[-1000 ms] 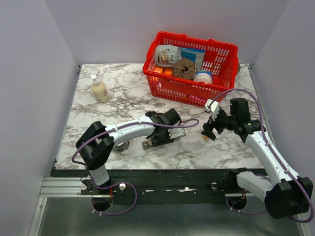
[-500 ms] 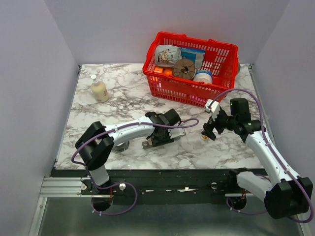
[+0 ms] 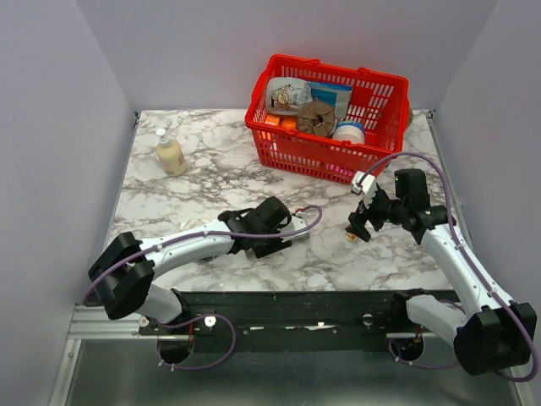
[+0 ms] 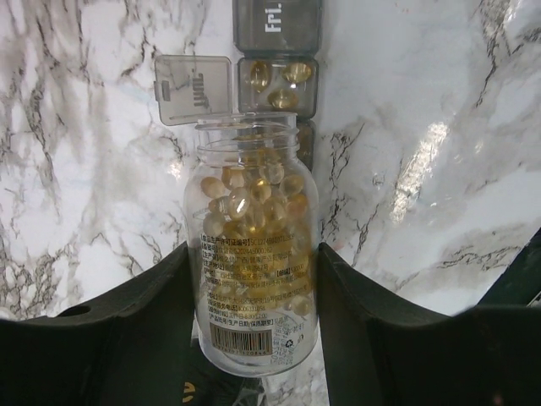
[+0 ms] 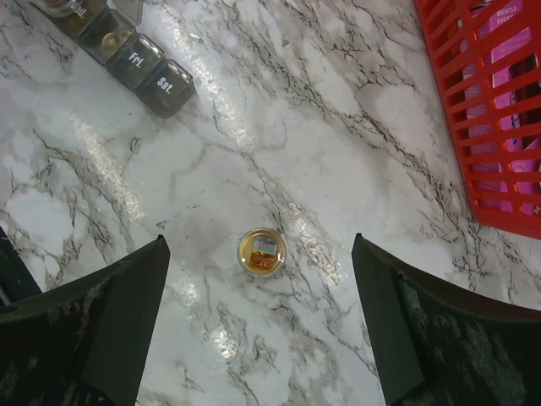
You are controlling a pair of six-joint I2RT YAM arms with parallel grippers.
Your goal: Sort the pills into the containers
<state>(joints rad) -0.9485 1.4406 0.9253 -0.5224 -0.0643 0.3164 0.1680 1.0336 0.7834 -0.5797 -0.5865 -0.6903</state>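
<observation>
1. Left gripper [image 4: 252, 254] is clenched on the clear bottle [image 4: 252, 279], one finger on each side. The pills [image 4: 254, 190] are massed inside it.
2. The bottle's long axis runs along the fingers, with its open mouth pointing forward, away from the jaws.
3. The organiser [image 4: 279, 21] lies straight ahead of the mouth, its strip in line with the bottle. One compartment [image 4: 277, 85] just beyond the mouth is open and has a few pills in it.
4. Right gripper [image 5: 258, 239] is spread wide, holding nothing, above a small round cap [image 5: 261, 251]. It is well apart from the organiser, so the left arm is nearer.
5. Against the earlier frame, the left arm has dropped and stretched low, and its gripper has shifted slightly. The right arm is unchanged.
</observation>
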